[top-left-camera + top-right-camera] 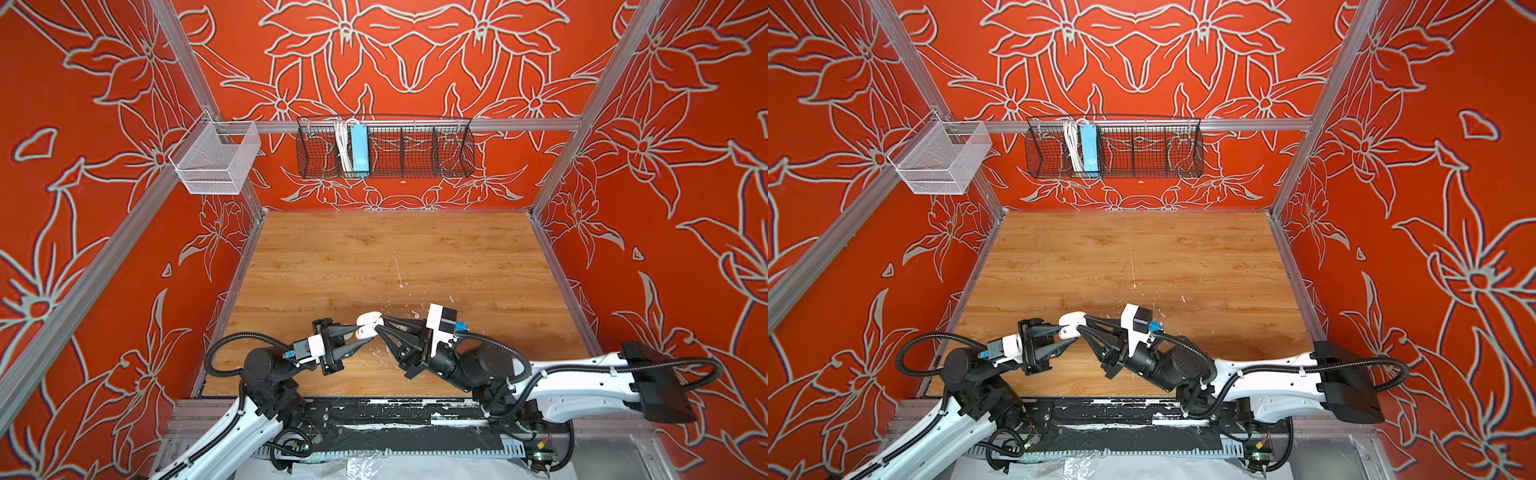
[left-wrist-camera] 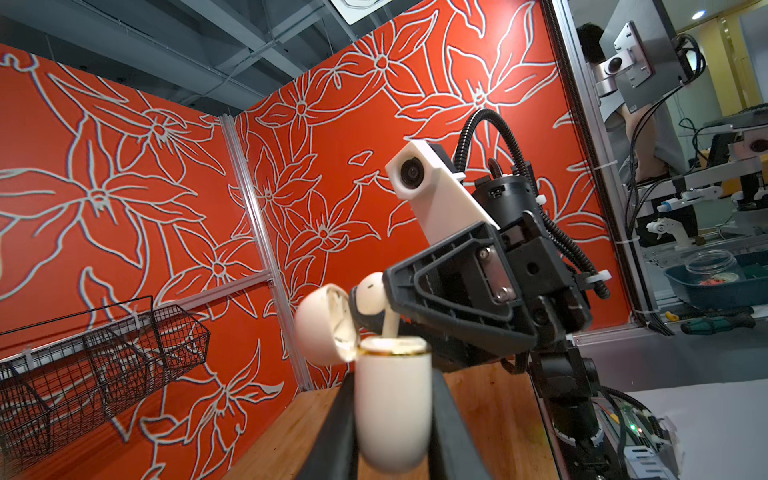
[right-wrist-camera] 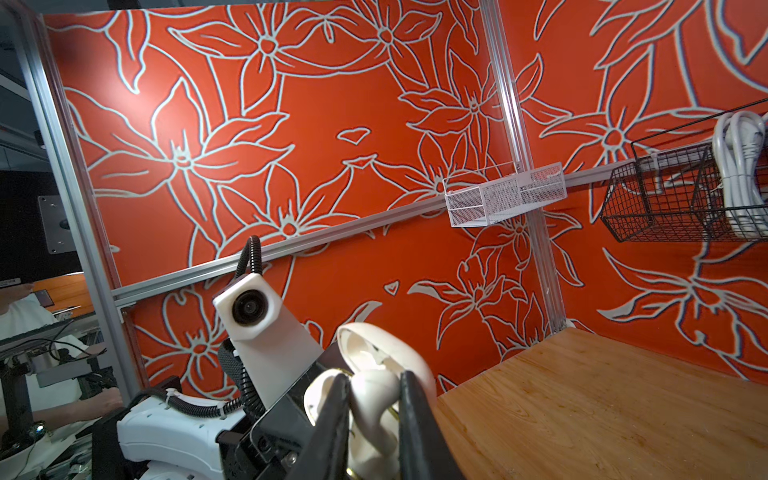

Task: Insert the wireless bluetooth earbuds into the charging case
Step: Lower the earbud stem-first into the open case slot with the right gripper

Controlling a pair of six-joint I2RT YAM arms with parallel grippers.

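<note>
Left gripper (image 1: 365, 333) clamps rounded white plastic charging case (image 2: 392, 407) upright; my right gripper (image 1: 379, 324) pinches glossy white earbud (image 2: 371, 296) directly above, stem down at its mouth.

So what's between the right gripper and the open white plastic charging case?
A glossy white earbud, stem at the case's opening; left wrist view shows it.

both top views hang high over the front edge, looking down toward the back wall (image 1: 395, 62), wide enough for the whole table (image 1: 374, 249), left arm (image 1: 232, 432) and right arm (image 1: 573, 382). wrist cams sit way closer: the left hand (image 2: 392, 378) one faces the right arm, the right hand (image 3: 374, 376) one faces the left arm. all four share the charging case (image 1: 368, 320), both wrist cams the earbud (image 2: 371, 293) too
</note>
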